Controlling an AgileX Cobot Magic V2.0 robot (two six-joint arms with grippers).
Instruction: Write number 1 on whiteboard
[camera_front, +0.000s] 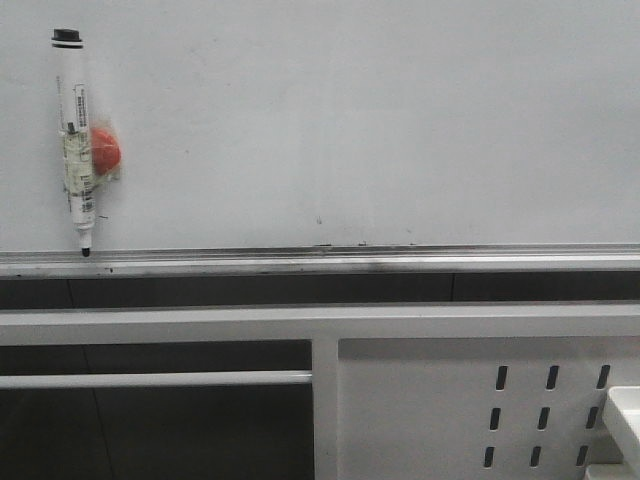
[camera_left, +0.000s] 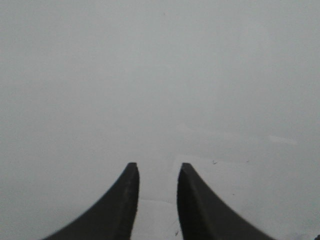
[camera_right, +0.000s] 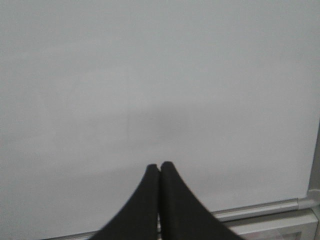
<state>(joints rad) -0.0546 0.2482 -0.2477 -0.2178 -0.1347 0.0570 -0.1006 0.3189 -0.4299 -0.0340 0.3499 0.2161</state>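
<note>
The whiteboard fills the front view, and no number 1 shows on it, only a few tiny specks near the silver tray rail. A marker pen hangs upright at the board's far left, tip down just above the rail, fixed to a red round holder (probably a magnet).

Neither arm appears in the front view. The left gripper faces plain white surface with its jaws apart and nothing between them; the right gripper has its fingers pressed together, empty, with the board's lower edge in sight.

The step in hand looks like fetching the pen. It would go best with the open left gripper, which should close squarely across the barrel above the holder, then pull straight off the board so the tip leaves no stray mark.
</note>
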